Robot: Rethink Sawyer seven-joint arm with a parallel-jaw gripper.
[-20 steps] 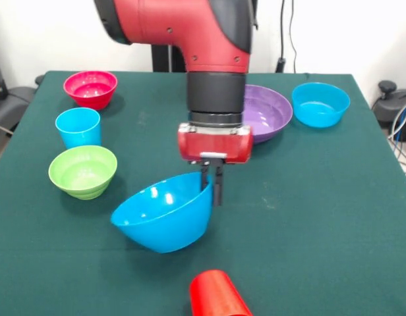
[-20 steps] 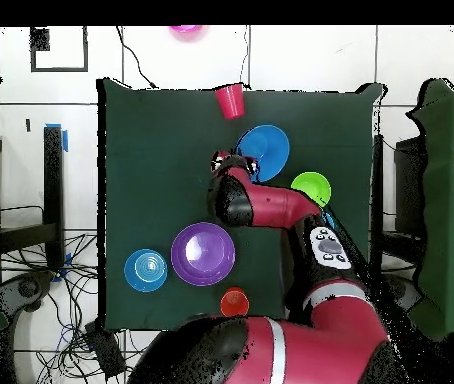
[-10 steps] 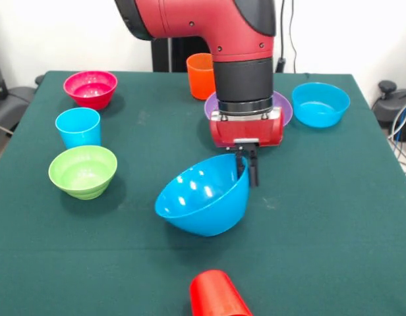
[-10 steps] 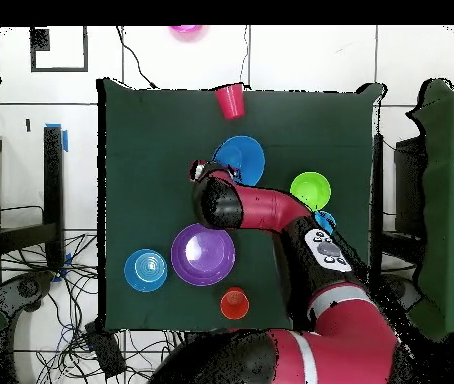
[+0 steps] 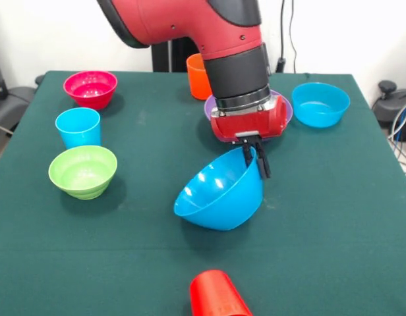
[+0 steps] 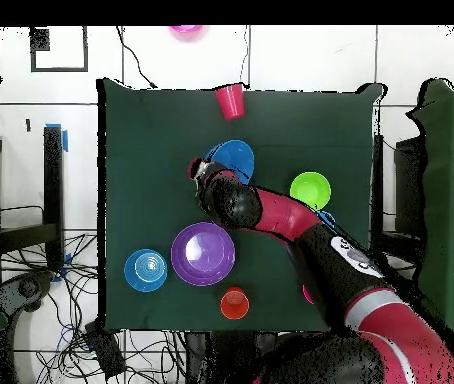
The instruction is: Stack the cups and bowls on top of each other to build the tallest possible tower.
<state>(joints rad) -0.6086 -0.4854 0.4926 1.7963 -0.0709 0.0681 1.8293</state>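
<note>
My gripper (image 5: 254,161) is shut on the rim of a large blue bowl (image 5: 219,194), which hangs tilted with its opening toward the left, low over the green cloth. From above, the same blue bowl (image 6: 235,157) shows beside the gripper (image 6: 207,174). Behind the wrist lies a wide purple bowl (image 5: 283,109), (image 6: 203,254), mostly hidden in the front view. Another blue bowl (image 5: 320,103) sits right of it. An orange cup (image 5: 198,76) stands behind the arm. At the left are a crimson bowl (image 5: 91,89), a light blue cup (image 5: 78,127) and a lime green bowl (image 5: 83,171). A red cup (image 5: 217,294) lies at the near edge.
The green table (image 5: 335,217) has bare cloth at the front right. In the overhead view a pink bowl (image 6: 185,31) lies on the floor beyond the table's far edge. Cables hang past the table's right side.
The arm has swung to the right in the front view, carrying the large blue bowl with it, closer to the purple bowl. The other pieces have stayed put.
</note>
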